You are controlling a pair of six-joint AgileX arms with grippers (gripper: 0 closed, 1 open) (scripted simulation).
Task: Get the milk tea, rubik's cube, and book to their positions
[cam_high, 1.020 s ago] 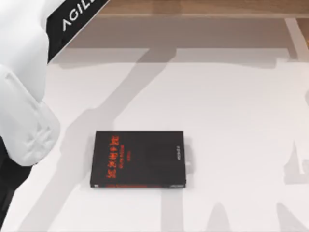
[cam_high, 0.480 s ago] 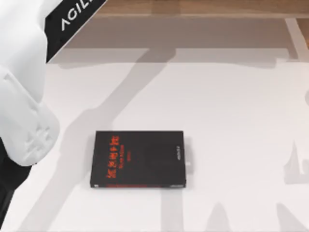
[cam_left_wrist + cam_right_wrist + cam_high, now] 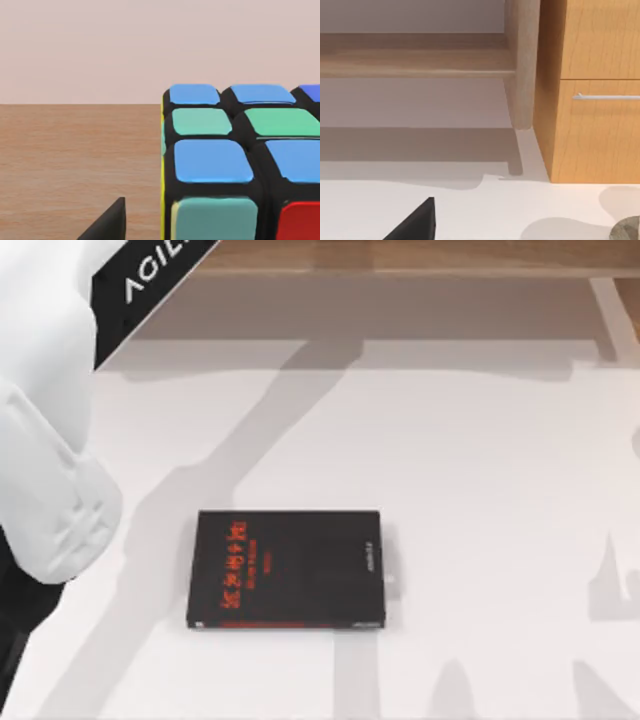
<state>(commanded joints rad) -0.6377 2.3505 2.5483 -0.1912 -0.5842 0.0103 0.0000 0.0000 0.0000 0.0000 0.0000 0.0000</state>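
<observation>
The rubik's cube (image 3: 235, 165) stands very close in the left wrist view, on a brown wooden surface (image 3: 75, 155), showing blue, green and red tiles. A black part of my left gripper (image 3: 107, 225) sits just beside the cube's yellow-edged side, with a gap between them. In the top view my left arm (image 3: 45, 430) bulks white along the left edge. A black part of my right gripper (image 3: 417, 222) hangs over the white table in the right wrist view. The milk tea is out of view.
A black book with red lettering (image 3: 288, 568) lies flat mid-table. A wooden shelf (image 3: 400, 255) runs along the back. A wooden cabinet with a drawer handle (image 3: 605, 96) stands by the table, and a grey object (image 3: 627, 230) peeks in at the corner.
My left arm has shifted very slightly in the top view. The black book has not moved.
</observation>
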